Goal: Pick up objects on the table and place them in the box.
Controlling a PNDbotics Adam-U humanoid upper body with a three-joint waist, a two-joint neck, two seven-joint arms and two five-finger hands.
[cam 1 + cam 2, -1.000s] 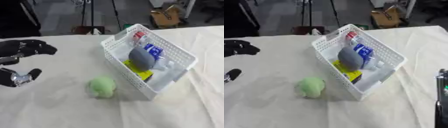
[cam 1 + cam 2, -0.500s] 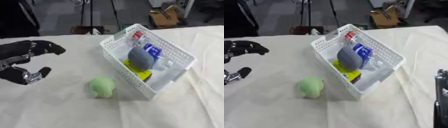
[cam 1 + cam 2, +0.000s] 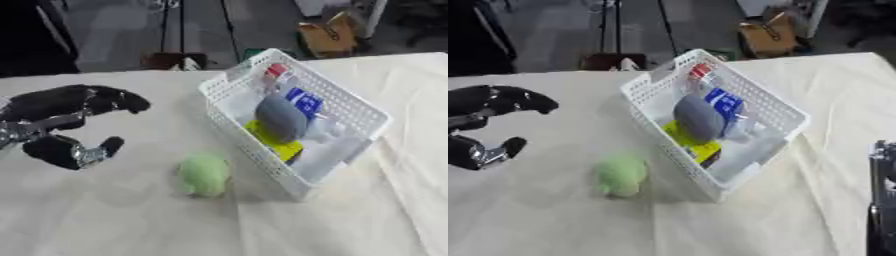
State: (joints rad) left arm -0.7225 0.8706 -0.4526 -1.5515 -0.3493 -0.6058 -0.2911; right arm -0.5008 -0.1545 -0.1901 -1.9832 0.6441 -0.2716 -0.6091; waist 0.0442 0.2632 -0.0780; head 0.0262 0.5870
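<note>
A soft pale-green object (image 3: 204,174) lies on the cream tablecloth just left of the white plastic basket (image 3: 354,106). Inside the basket I see a grey rounded object (image 3: 280,117), a clear bottle with a blue-and-white label (image 3: 305,102), something yellow (image 3: 275,141) and a red-capped item (image 3: 276,70). My left hand (image 3: 63,122) hovers at the left of the table, fingers and thumb spread apart, holding nothing, well left of the green object. Only a dark edge of my right arm (image 3: 882,200) shows at the right border of the right eye view; its hand is hidden.
The cloth (image 3: 114,220) spreads across the front and left of the table. Behind the far table edge stand a stand's dark legs (image 3: 166,30) and a brown cardboard box (image 3: 328,35) on the floor.
My left hand has moved right, toward the green object, and kept its fingers and thumb spread. The green object and basket have kept their places.
</note>
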